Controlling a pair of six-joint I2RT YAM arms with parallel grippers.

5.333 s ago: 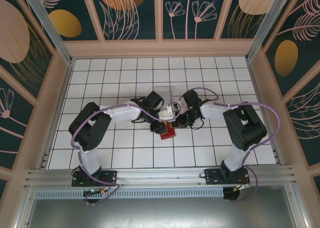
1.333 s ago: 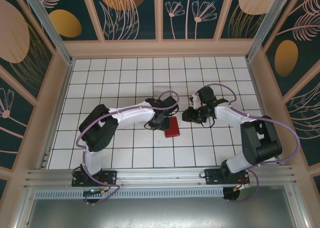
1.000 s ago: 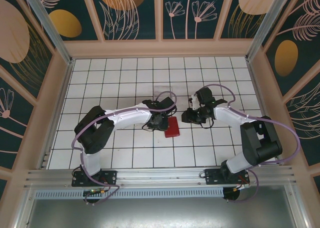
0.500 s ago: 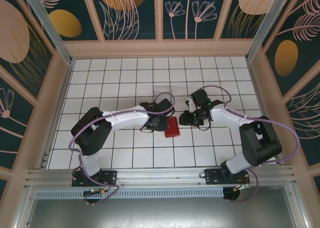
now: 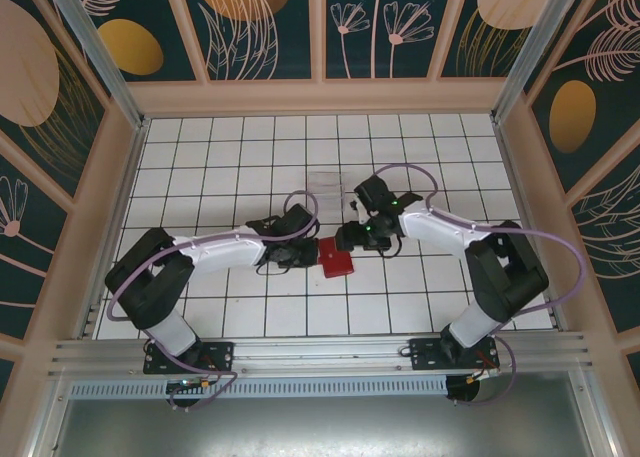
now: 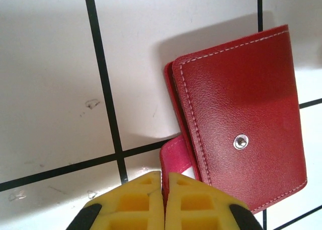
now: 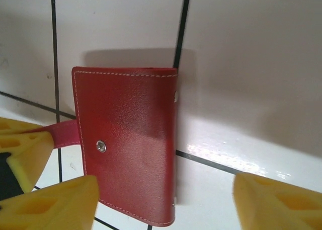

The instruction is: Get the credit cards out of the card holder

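Yellow fingers point(image 6: 136, 197) of the left gripper point(image 6: 163, 177) are pressed together on the thin red strap point(image 6: 176, 154) that comes out from the edge of the card holder point(image 6: 236, 119), so the strap is clamped between them. In the right wrist view the same strap point(image 7: 63, 134) goes from the left side of the card holder point(image 7: 128, 139) into those fingers point(image 7: 22, 152). The right gripper point(image 7: 163, 202) has its fingers point(image 7: 274, 202) wide apart, one on each side of the red cover, and they hold nothing. The card holder is folded closed; its outer face of red leather-like material has pale stitching along the border and one small metal snap stud point(image 6: 241, 141). It rests on the tabletop point(image 5: 240, 307), which is made of white tiles with black lines, and it covers a crossing of these lines. In the top view the card holder point(image 5: 337, 258) is near the middle of the tabletop, with the left gripper point(image 5: 305, 254) just at its left side and the right gripper point(image 5: 352, 239) at its far right corner. The two arms reach to it from the near edge, the left one from the left and the right one from the right. A clear plastic tray point(image 5: 325, 181) lies farther away, apart from the card holder.
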